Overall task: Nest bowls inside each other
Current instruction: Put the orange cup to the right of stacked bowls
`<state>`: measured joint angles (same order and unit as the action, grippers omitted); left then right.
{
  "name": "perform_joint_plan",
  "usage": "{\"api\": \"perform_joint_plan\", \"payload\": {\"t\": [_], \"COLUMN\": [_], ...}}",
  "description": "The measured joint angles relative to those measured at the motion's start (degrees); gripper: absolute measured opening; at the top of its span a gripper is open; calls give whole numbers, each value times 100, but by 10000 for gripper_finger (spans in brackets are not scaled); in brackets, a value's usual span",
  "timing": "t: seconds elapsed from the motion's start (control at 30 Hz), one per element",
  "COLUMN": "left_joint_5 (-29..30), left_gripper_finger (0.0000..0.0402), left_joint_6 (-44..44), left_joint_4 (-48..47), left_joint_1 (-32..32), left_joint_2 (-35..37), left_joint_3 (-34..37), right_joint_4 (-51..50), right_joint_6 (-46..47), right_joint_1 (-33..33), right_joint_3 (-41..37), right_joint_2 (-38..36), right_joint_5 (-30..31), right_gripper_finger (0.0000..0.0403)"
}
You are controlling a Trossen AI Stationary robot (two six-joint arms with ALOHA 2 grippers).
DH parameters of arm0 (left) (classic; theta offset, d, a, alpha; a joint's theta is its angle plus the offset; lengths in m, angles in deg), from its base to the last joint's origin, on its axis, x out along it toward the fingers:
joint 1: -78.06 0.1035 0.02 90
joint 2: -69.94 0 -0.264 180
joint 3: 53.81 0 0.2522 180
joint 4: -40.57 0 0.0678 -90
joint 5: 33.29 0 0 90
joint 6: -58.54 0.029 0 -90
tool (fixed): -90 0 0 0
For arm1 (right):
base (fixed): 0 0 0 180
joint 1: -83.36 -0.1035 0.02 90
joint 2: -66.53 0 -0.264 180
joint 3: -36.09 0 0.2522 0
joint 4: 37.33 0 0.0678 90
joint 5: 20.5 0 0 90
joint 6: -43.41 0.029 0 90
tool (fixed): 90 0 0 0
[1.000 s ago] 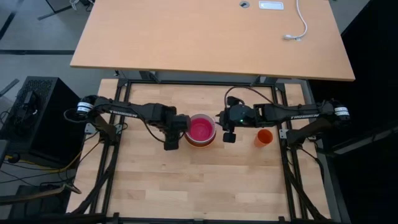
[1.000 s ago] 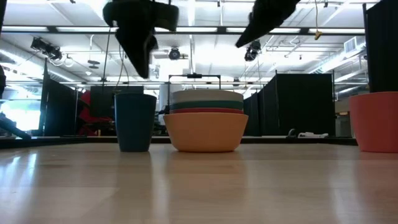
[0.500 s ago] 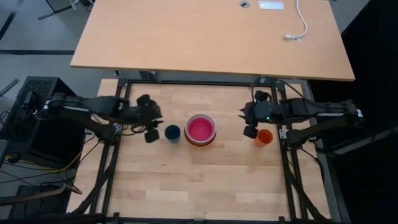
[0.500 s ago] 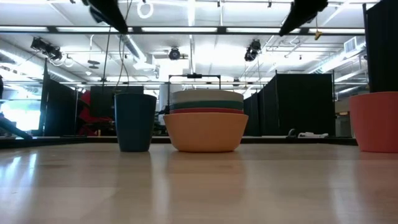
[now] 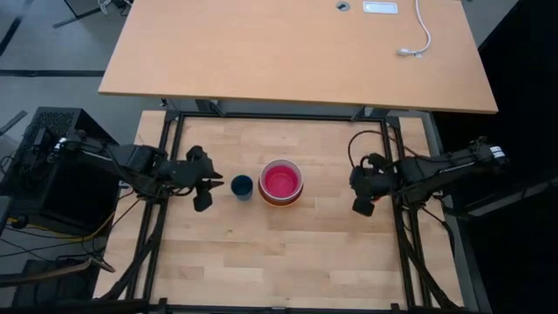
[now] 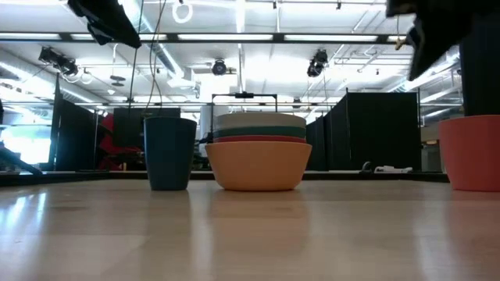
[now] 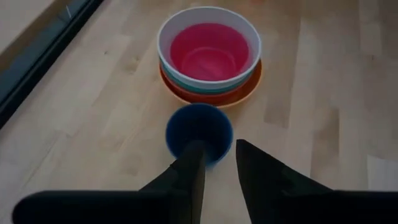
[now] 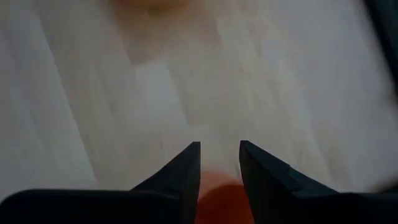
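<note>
The bowls stand nested in one stack (image 5: 282, 182) at the table's middle. The orange bowl (image 6: 258, 165) rests on the wood, with the red (image 6: 258, 139), teal (image 6: 260, 131) and white (image 6: 260, 120) rims above it. The magenta-pink bowl (image 7: 209, 50) lies inside the white one. My left gripper (image 5: 202, 201) hangs open and empty left of the stack, above and beside the blue cup; its fingers show apart in the left wrist view (image 7: 217, 146). My right gripper (image 5: 362, 206) hangs open and empty right of the stack (image 8: 219, 144), over the orange cup.
A small dark blue cup (image 5: 241, 186) stands upright just left of the stack. A small orange cup (image 6: 471, 152) stands to the right; in the high view my right arm hides it. A large desk (image 5: 296, 52) lies beyond the far edge. Bare wood shows toward the near edge.
Both grippers have drawn away from the bowl stack. The left one went toward the table's left edge and uncovered the blue cup. The right one went toward the right edge and now covers the orange cup. The stack and both cups have stayed in place.
</note>
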<state>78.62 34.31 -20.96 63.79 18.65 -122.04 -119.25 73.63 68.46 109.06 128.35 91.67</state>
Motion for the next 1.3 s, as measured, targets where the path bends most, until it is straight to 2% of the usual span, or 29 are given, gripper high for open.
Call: {"api": "perform_joint_plan", "payload": {"t": [0.4, 0.87, 1.3], "left_joint_5": [7, 11, 30], "left_gripper_finger": [96, 91, 97], "left_joint_6": [20, 18, 18], "left_joint_4": [174, 173, 175], "left_joint_1": [-53, -53, -53], "left_joint_2": [-36, -39, -41], "left_joint_3": [43, 43, 43], "right_joint_4": [-375, -534, -223], "right_joint_6": [1153, 1728, 2005], "right_joint_1": [-269, -269, -265], "right_joint_3": [-521, -568, -1487], "right_joint_2": [-5, 13, 13], "right_joint_5": [-306, -315, -758], "right_gripper_finger": [117, 196, 184]}}
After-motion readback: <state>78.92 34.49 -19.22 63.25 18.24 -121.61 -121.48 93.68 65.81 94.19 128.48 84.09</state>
